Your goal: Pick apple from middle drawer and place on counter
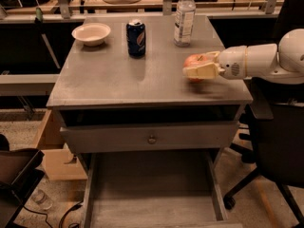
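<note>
The apple (pixel 194 61) is red with yellowish patches and sits between the fingers of my gripper (pixel 195 66) at the right side of the counter (pixel 118 75). It is at or just above the counter top; I cannot tell if it touches. My white arm reaches in from the right. The gripper is opening around the apple. The middle drawer (pixel 152 194) is pulled out below the cabinet, and its wood-grain floor is bare.
A white bowl (pixel 91 33), a blue soda can (pixel 136 38) and a clear water bottle (pixel 184 17) stand at the back of the counter. A shut drawer front with a round knob (pixel 151 139) is below the top. A black chair (pixel 275 141) stands at the right.
</note>
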Robot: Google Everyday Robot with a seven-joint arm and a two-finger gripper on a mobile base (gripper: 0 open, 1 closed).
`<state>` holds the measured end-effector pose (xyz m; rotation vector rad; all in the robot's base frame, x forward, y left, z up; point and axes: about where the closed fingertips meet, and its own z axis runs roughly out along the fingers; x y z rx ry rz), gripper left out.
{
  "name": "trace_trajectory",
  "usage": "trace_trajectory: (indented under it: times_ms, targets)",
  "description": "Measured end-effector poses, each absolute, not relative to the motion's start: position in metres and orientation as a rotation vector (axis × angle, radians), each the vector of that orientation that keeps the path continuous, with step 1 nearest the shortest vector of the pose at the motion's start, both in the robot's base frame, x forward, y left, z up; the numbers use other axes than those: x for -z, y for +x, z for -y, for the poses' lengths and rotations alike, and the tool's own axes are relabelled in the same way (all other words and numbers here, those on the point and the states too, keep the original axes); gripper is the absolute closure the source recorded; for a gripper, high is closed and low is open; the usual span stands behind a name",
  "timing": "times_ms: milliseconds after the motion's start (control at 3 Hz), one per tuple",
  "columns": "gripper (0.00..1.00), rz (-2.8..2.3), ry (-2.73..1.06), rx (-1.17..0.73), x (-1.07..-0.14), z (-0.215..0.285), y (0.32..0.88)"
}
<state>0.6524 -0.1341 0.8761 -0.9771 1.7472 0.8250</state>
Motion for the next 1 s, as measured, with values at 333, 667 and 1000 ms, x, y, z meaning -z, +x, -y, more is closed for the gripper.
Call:
trace_trajectory:
  times_ms: [333,667,1000]
  targets:
    - [0.36,-1.746,-0.981,-0.829,-0.8756,0.1313,0.6525]
    - [0.12,-1.745,-0.984,-0.834,-0.8750,0.1282,0.6527]
    - [0.00,-1.744,-0.988,-0.838,-0.8745,0.1256,0.6528]
